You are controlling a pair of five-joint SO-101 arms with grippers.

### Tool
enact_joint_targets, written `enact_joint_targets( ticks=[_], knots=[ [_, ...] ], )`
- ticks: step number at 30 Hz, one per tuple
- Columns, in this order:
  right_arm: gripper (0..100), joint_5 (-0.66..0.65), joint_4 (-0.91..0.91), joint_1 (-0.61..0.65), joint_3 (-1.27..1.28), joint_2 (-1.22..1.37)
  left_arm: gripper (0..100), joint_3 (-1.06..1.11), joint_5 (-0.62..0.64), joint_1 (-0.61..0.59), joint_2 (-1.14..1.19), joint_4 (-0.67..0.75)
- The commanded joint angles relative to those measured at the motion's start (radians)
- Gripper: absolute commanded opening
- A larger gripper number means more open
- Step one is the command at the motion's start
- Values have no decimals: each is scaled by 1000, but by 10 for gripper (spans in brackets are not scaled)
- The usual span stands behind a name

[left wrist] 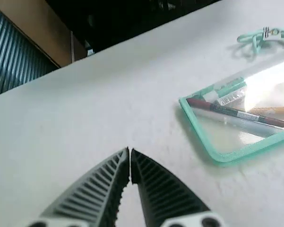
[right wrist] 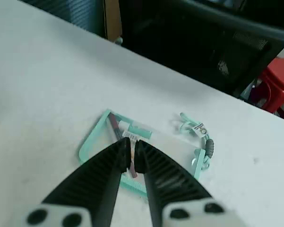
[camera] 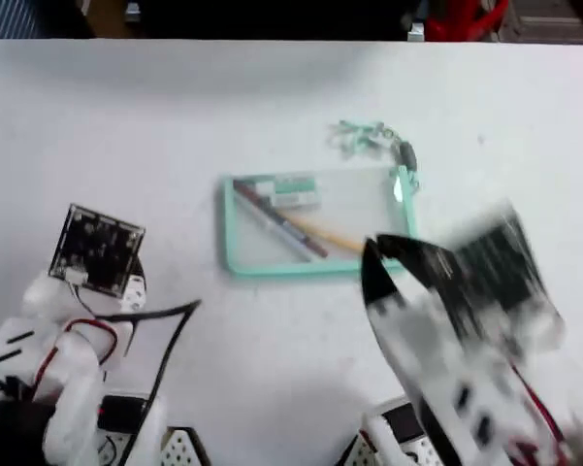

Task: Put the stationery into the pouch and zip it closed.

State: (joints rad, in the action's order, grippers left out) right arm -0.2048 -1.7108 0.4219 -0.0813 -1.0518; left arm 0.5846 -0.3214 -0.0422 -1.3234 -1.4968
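A clear pouch [camera: 228, 233] with a teal rim lies flat mid-table. Inside it are a dark red pen [camera: 276, 221], a wooden pencil [camera: 335, 236] and a white-and-green eraser [camera: 289, 191]. A teal cord [camera: 367, 138] trails from its far right corner. My right gripper [camera: 369, 256] is shut with nothing in it, over the pouch's near right edge; its wrist view has the shut gripper [right wrist: 132, 144] above the pouch [right wrist: 87, 142]. My left gripper [left wrist: 130, 152] is shut and empty over bare table, well to the left of the pouch [left wrist: 198, 137] and the pen [left wrist: 236, 112].
The left arm's camera board [camera: 97, 248] and black cables [camera: 165, 320] sit at the near left. The white table runs to a far edge with dark room behind. A red stool [right wrist: 279, 80] stands beyond the table.
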Motion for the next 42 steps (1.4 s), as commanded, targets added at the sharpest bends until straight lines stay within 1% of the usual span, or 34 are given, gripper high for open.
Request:
enact_joint_targets(
  ticks=[1,4,7,8,11,13,15,17,19,23,26,31,32,33,35,39,42],
  knots=[
    [17,9,-1,8,31,-124,23,8,5,12,-154,52],
    [17,9,-2,8,89,-216,23,112,-60,12,-331,84],
    [17,9,1,-16,150,-344,23,207,-103,8,-513,80],
    [17,9,13,-38,173,-392,23,221,-103,2,-532,74],
    [17,9,68,-134,285,-553,24,232,-104,-31,-490,68],
    [17,9,111,-189,404,-667,24,252,-106,-31,-496,95],
    [17,-2,157,-213,545,-765,24,302,-107,-33,-499,153],
    [18,-20,173,-217,663,-753,24,381,-107,-35,-499,229],
    [18,-81,206,-220,761,-728,24,468,-101,-35,-499,308],
    [18,-104,340,-220,847,-757,24,637,-98,-35,-499,448],
    [18,-104,484,-220,970,-748,24,772,-98,-33,-499,535],
    [18,-107,811,-222,1399,-748,24,1111,-98,-33,-499,769],
    [18,-110,874,-222,1484,-748,24,1111,-97,-33,-492,766],
    [19,-110,924,-222,1557,-748,24,1097,-97,-33,-489,727],
    [19,-110,974,-220,1669,-748,27,1088,-97,-31,-493,669],
    [21,-106,966,-222,1774,-740,28,1108,-97,-27,-496,568],
    [19,-104,892,-222,1772,-748,47,1108,-97,-18,-496,431]
  ],
)
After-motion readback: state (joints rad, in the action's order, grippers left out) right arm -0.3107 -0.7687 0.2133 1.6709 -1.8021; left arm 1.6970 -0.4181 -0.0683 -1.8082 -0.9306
